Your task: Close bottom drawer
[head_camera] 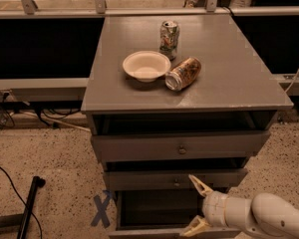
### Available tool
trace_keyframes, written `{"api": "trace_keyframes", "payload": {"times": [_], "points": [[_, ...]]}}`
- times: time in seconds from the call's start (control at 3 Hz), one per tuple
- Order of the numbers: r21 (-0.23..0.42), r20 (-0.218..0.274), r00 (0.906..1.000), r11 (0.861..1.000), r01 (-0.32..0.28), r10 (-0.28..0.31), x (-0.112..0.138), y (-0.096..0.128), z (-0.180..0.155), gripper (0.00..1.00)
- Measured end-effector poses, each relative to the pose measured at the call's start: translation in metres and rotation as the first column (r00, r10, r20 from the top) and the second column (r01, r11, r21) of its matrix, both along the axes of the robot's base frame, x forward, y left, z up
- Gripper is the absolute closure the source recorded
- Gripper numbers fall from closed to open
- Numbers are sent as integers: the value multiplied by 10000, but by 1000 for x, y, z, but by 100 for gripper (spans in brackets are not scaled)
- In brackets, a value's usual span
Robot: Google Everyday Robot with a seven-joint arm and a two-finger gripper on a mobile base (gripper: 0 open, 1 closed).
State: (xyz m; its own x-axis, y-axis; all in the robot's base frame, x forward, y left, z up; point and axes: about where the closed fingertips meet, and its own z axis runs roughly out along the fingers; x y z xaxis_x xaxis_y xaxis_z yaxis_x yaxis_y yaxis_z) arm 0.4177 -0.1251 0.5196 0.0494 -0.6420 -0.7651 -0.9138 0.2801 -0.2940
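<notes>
Gripper [197, 207] wide open, holding nothing, at front of open bottom drawer [149, 232]. Risk imo: upper finger [199, 185] snags middle drawer [159, 179], off-centre push jams it.

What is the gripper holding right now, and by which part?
Nothing. The gripper is open, its two fingers spread wide with nothing between them, at the right front of the pulled-out bottom drawer.

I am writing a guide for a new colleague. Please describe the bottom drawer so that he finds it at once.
Look at the grey cabinet, with three drawers in front. The bottom drawer is the lowest, standing open with a dark inside; the open gripper hangs over its right side. Unlike the top drawer and the middle drawer, it shows no knob.
</notes>
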Motion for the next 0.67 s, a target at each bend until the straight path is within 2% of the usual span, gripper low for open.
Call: {"api": "trace_keyframes", "payload": {"times": [0.33,0.67], "points": [[283,-85,9999,9995,-108,110,-3,3,-10,0],[-109,-505,9985,9997,-204,198,-3,2,-26,0]]}}
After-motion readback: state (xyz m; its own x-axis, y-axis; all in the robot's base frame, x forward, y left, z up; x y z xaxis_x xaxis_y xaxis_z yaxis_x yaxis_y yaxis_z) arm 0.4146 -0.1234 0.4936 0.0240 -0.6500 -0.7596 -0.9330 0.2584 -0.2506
